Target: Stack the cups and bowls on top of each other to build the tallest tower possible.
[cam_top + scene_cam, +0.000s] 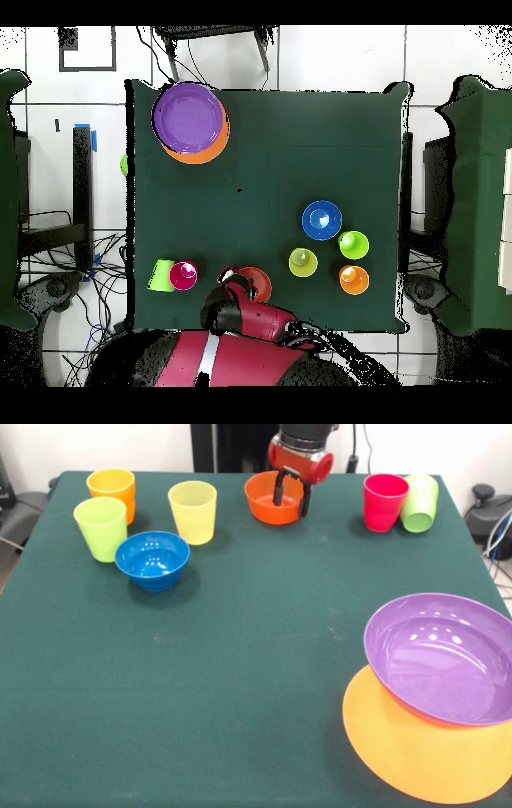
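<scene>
A: Front view first, biggest things: what sits on the green desk (240, 688)?
B: An orange-yellow plate (416, 760) at the near right corner, with the purple bowl (440, 656) resting tilted on it, overlapping its far side

A: And the medium pieces?
B: The red-orange bowl (272, 504) stands at the far edge. The end effector (292, 496) hangs over it, fingers spread apart, one inside the bowl and one at its rim; nothing is lifted. The blue bowl (152, 558) sits far left

A: Cups?
B: An orange cup (112, 488), a lime cup (100, 528) and a yellow cup (193, 510) stand upright round the blue bowl. Far right, a red cup (384, 502) stands upright with a green cup (420, 502) lying on its side next to it

A: Overhead?
B: Same layout, with the arm (250, 322) reaching over the red-orange bowl (254, 284)
</scene>
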